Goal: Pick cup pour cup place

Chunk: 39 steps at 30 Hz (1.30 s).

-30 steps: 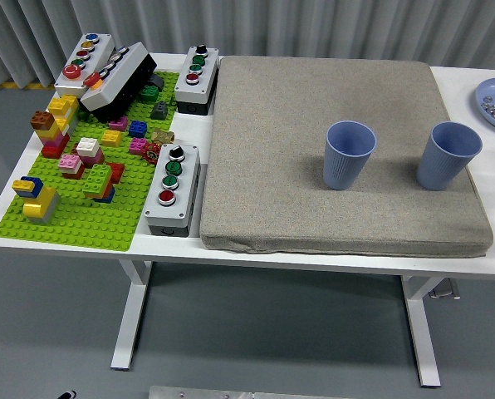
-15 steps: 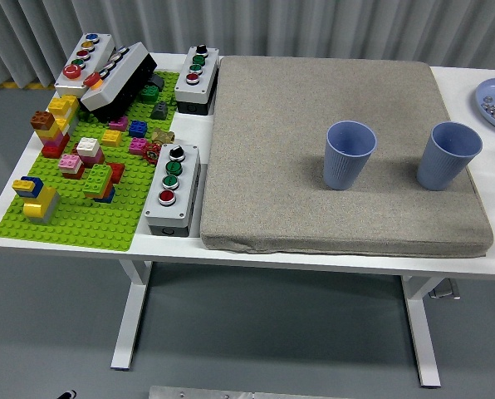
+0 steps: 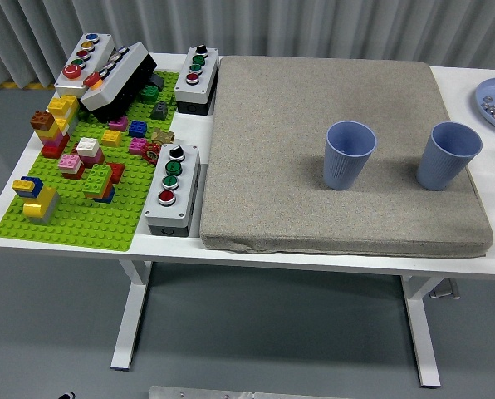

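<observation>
- White tabletop (image 3: 459,79), grey mat (image 3: 314,191): two upright blue cups, left cup (image 3: 348,155) and right cup (image 3: 448,155), stand apart.
- Right cup lies nearest the right edge, where a dark sliver shows; no robot hand identifiable, state unknowable.

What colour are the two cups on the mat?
Both cups are blue-grey, seen in the head view.

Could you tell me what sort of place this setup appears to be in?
Probably a robot test bench in a lab: a white table holds grey push-button control boxes, a green building-brick baseplate and two blue ribbed plastic cups on a beige fabric mat.
</observation>
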Each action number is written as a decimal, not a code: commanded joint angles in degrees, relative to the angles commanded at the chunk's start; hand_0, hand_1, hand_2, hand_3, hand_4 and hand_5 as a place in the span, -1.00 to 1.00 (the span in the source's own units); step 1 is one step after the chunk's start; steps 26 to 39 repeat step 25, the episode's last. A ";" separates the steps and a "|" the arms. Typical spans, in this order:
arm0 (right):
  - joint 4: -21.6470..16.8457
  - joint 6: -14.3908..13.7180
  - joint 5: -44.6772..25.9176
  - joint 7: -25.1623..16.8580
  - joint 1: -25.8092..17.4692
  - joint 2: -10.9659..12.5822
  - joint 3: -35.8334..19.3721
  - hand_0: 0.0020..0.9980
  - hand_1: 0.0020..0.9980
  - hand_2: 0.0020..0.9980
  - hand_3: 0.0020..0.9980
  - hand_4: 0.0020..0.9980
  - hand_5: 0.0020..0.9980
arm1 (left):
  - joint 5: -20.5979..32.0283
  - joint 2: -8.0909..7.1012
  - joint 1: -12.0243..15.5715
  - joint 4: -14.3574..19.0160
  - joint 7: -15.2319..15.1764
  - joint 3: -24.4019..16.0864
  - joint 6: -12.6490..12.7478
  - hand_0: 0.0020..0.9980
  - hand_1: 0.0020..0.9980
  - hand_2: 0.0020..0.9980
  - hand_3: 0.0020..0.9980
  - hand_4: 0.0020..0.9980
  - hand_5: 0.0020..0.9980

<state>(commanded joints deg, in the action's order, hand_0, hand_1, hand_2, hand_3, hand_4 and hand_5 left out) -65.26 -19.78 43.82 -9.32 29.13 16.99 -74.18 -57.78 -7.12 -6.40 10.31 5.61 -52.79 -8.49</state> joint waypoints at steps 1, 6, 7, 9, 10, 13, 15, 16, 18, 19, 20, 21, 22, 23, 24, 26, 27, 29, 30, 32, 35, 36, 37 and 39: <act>0.02 -0.03 -0.07 -0.01 0.01 -0.01 0.13 0.91 0.73 0.82 0.78 0.58 1.00 | 0.02 0.00 0.01 0.00 0.00 0.05 0.00 0.65 0.57 0.67 0.52 0.13 1.00; 0.07 -0.06 0.31 0.07 0.01 -0.03 0.67 0.91 0.73 0.82 0.78 0.58 0.99 | 0.10 -0.01 0.08 0.00 -0.01 0.30 -0.02 0.65 0.57 0.67 0.52 0.13 1.00; 0.05 -0.10 0.38 0.08 -0.01 0.00 0.68 0.91 0.73 0.82 0.78 0.58 0.99 | 0.04 -0.02 0.09 0.00 -0.01 0.29 -0.03 0.65 0.57 0.67 0.52 0.13 1.00; 0.03 -0.16 0.49 0.11 -0.04 0.05 0.66 0.92 0.73 0.82 0.78 0.57 0.95 | -0.06 -0.04 0.10 0.00 -0.01 0.26 -0.05 0.65 0.57 0.67 0.52 0.13 1.00; 0.00 -0.15 0.53 0.15 -0.05 0.09 0.61 0.92 0.73 0.82 0.78 0.57 0.95 | -0.13 -0.04 0.09 0.00 0.00 0.18 -0.06 0.65 0.57 0.67 0.52 0.13 1.00; -0.07 -0.14 0.61 0.13 -0.05 0.12 0.46 0.92 0.73 0.82 0.78 0.57 0.95 | -0.21 -0.05 0.04 0.00 -0.01 0.05 -0.05 0.65 0.57 0.67 0.52 0.13 1.00; -0.09 -0.10 0.57 0.15 -0.07 0.06 0.47 0.93 0.73 0.83 0.79 0.57 0.95 | -0.19 -0.06 0.02 0.00 -0.03 0.02 -0.04 0.65 0.57 0.67 0.52 0.13 1.00; -0.09 -0.09 0.62 0.19 -0.03 0.03 0.49 0.93 0.73 0.83 0.79 0.57 0.95 | -0.18 -0.05 0.00 0.00 -0.03 0.05 -0.05 0.65 0.57 0.67 0.52 0.13 1.00; -0.05 -0.08 0.64 0.21 0.03 0.01 0.44 0.93 0.73 0.83 0.79 0.57 0.95 | -0.13 -0.06 -0.03 0.00 -0.04 0.12 -0.06 0.65 0.57 0.67 0.52 0.13 1.00; -0.04 -0.07 0.64 0.21 0.04 0.01 0.42 0.93 0.73 0.83 0.79 0.57 0.95 | -0.12 -0.06 -0.03 0.00 -0.05 0.13 -0.06 0.65 0.57 0.67 0.52 0.13 1.00; -0.08 -0.07 0.65 0.23 0.07 0.12 0.38 0.93 0.73 0.83 0.79 0.57 0.95 | -0.15 -0.07 -0.06 0.00 -0.04 0.11 -0.09 0.65 0.57 0.67 0.52 0.13 1.00; -0.09 -0.07 0.65 0.24 0.08 0.16 0.36 0.93 0.73 0.83 0.79 0.57 0.95 | -0.17 -0.07 -0.07 0.00 -0.03 0.10 -0.10 0.65 0.57 0.67 0.52 0.13 1.00; -0.11 -0.04 0.63 0.23 0.10 0.23 0.31 0.93 0.73 0.83 0.79 0.57 0.95 | -0.16 -0.07 -0.07 0.00 -0.04 0.13 -0.10 0.65 0.57 0.67 0.52 0.13 1.00; -0.12 -0.05 0.64 0.23 0.10 0.29 0.21 0.93 0.73 0.83 0.79 0.57 0.95 | -0.14 -0.07 -0.06 0.00 -0.04 0.14 -0.11 0.65 0.57 0.67 0.52 0.13 1.00; -0.13 -0.07 0.66 0.22 0.09 0.32 0.14 0.93 0.73 0.83 0.79 0.57 0.95 | -0.13 -0.07 -0.06 0.00 -0.04 0.15 -0.11 0.65 0.57 0.67 0.52 0.13 1.00; -0.14 -0.03 0.65 0.26 0.09 0.35 0.11 0.93 0.73 0.83 0.79 0.57 0.95 | -0.14 -0.07 -0.05 0.00 -0.04 0.12 -0.11 0.65 0.57 0.67 0.52 0.13 1.00; -0.14 -0.03 0.65 0.26 0.09 0.35 0.11 0.93 0.73 0.83 0.79 0.57 0.95 | -0.14 -0.07 -0.05 0.00 -0.04 0.12 -0.11 0.65 0.57 0.67 0.52 0.13 1.00; -0.14 -0.03 0.65 0.26 0.09 0.35 0.11 0.93 0.73 0.83 0.79 0.57 0.95 | -0.14 -0.07 -0.05 0.00 -0.04 0.12 -0.11 0.65 0.57 0.67 0.52 0.13 1.00; -0.14 -0.03 0.65 0.26 0.09 0.35 0.11 0.93 0.73 0.83 0.79 0.57 0.95 | -0.14 -0.07 -0.05 0.00 -0.04 0.12 -0.11 0.65 0.57 0.67 0.52 0.13 1.00; -0.14 -0.03 0.65 0.26 0.09 0.35 0.11 0.93 0.73 0.83 0.79 0.57 0.95 | -0.14 -0.07 -0.05 0.00 -0.04 0.12 -0.11 0.65 0.57 0.67 0.52 0.13 1.00; -0.14 -0.03 0.65 0.26 0.09 0.35 0.11 0.93 0.73 0.83 0.79 0.57 0.95 | -0.14 -0.07 -0.05 0.00 -0.04 0.12 -0.11 0.65 0.57 0.67 0.52 0.13 1.00; -0.14 -0.03 0.65 0.26 0.09 0.35 0.11 0.93 0.73 0.83 0.79 0.57 0.95 | -0.14 -0.07 -0.05 0.00 -0.04 0.12 -0.11 0.65 0.57 0.67 0.52 0.13 1.00; -0.14 -0.03 0.65 0.26 0.09 0.35 0.11 0.93 0.73 0.83 0.79 0.57 0.95 | -0.14 -0.07 -0.05 0.00 -0.04 0.12 -0.11 0.65 0.57 0.67 0.52 0.13 1.00; -0.14 -0.03 0.65 0.26 0.09 0.35 0.11 0.93 0.73 0.83 0.79 0.57 0.95 | -0.14 -0.07 -0.05 0.00 -0.04 0.12 -0.11 0.65 0.57 0.67 0.52 0.13 1.00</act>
